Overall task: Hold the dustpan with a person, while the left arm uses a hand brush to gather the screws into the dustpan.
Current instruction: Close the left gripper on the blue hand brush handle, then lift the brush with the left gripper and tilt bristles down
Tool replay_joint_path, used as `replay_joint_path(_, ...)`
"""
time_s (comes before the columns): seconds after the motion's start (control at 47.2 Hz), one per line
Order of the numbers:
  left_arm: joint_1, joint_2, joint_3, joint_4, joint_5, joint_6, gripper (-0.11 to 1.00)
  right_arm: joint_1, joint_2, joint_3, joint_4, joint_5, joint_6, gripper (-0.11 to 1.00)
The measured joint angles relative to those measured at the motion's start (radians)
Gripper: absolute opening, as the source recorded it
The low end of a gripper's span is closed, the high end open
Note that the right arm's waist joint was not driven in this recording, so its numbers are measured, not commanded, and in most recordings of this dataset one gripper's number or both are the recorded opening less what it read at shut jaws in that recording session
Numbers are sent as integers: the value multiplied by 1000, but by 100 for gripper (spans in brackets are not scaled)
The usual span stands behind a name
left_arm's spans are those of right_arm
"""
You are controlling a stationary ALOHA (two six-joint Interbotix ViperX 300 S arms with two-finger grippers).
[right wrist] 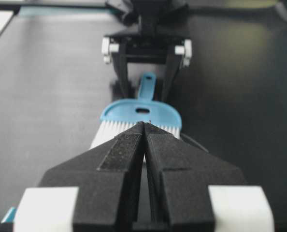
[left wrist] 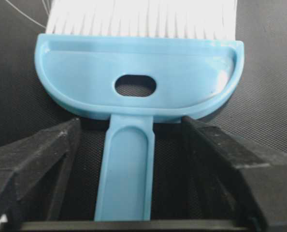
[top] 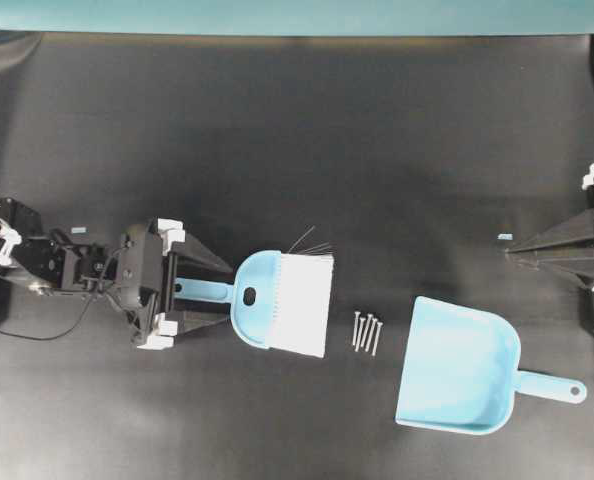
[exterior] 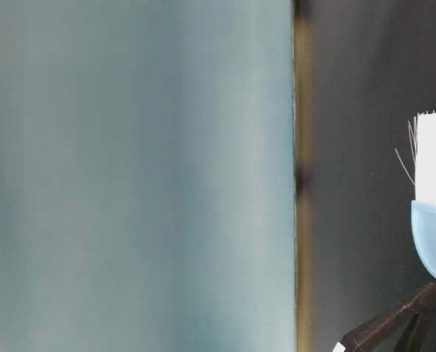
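Light-blue hand brush flat on black mat, handle btwn jaws of left gripper, jaws apart, not yet clamped. Long axis left-right in overhead view, bristles toward screws. Screws unswept, lying btwn brush and dustpan. Dustpan mouth facing screws, unheld; no person in view. Right gripper idle, jaws together.

The whole table is viewed from directly above. The table-level view is largely blocked by a blurred teal panel. Each wrist view is aimed along its own fingers; the brush is shared by all views.
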Motion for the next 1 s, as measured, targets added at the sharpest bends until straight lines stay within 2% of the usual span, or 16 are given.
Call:
replay_joint_path(0.085,-3,-2,-3,3,15,0,63,0,-3,0,0,12,-2,0)
replay_joint_path(0.191,-15,-6,-12,6,38,-2,35,0,-9,5,0,18,0,0)
replay_joint_path(0.233,-18,-12,-15,5,51,-2,29,0,-14,6,0,21,0,0)
replay_joint_path(0.381,-18,-43,-32,5,117,0,31,0,-34,14,0,38,-2,0)
replay_joint_path(0.466,-18,-84,-54,5,193,3,31,0,-48,23,0,66,-2,0)
replay_joint_path(0.593,-17,-163,-94,5,348,5,30,0,-63,46,0,126,-2,0)
replay_joint_path(0.784,-12,-322,-179,3,660,15,30,0,-104,97,0,190,-3,0)
replay_joint_path(0.996,-14,-454,-262,3,927,89,30,0,-169,144,0,199,-5,0)
